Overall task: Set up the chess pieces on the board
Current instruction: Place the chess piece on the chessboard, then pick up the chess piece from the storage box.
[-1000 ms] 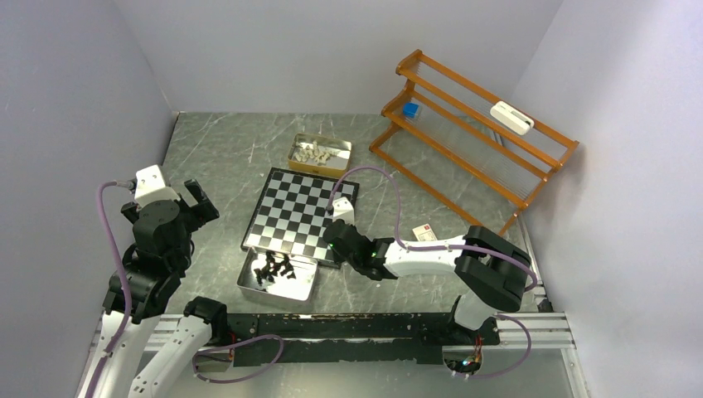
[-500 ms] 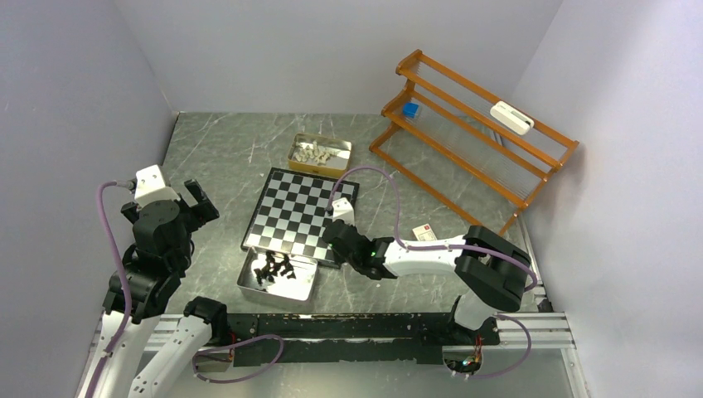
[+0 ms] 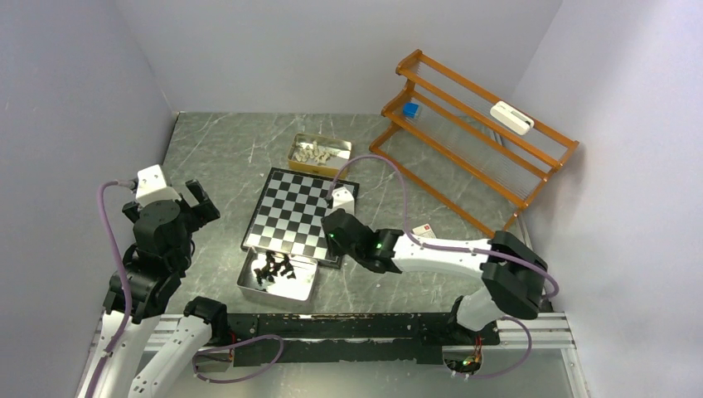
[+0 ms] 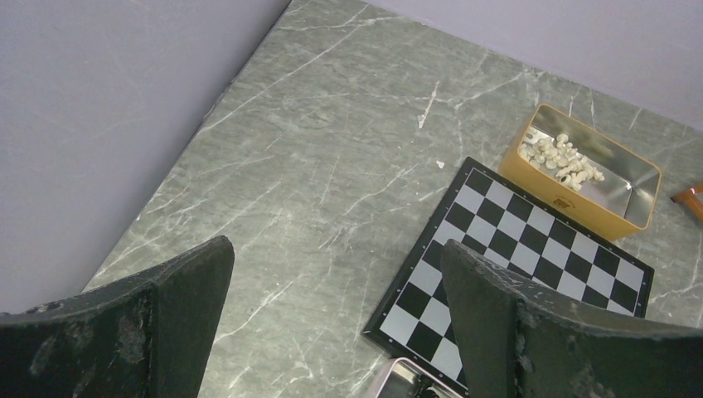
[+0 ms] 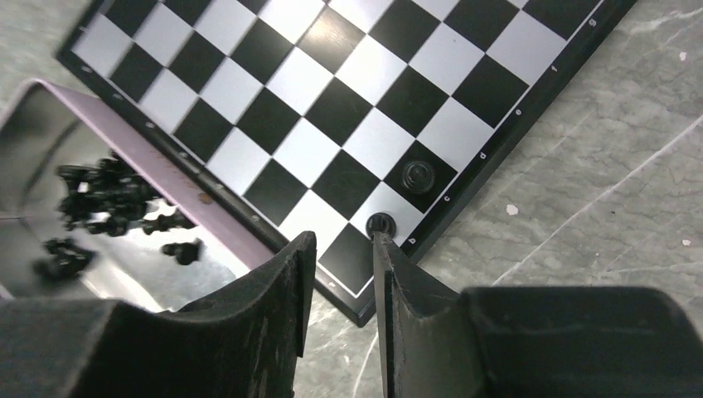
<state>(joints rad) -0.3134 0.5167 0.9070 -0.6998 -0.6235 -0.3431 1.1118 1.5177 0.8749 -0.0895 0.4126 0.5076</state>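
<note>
One board, two trays, two black pieces on board.

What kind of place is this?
Likely a robotics lab cell: plain walls box in a marbled table, two robot arms bolted at its edge, a chessboard and orange rack as props.

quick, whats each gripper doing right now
left gripper: open wide, holding nothing.
right gripper: slightly open, gripping nothing; a black chess piece stands on the board by its tip.

Two chess pieces stand on the board, near right corner; tray before, tin behind.
</note>
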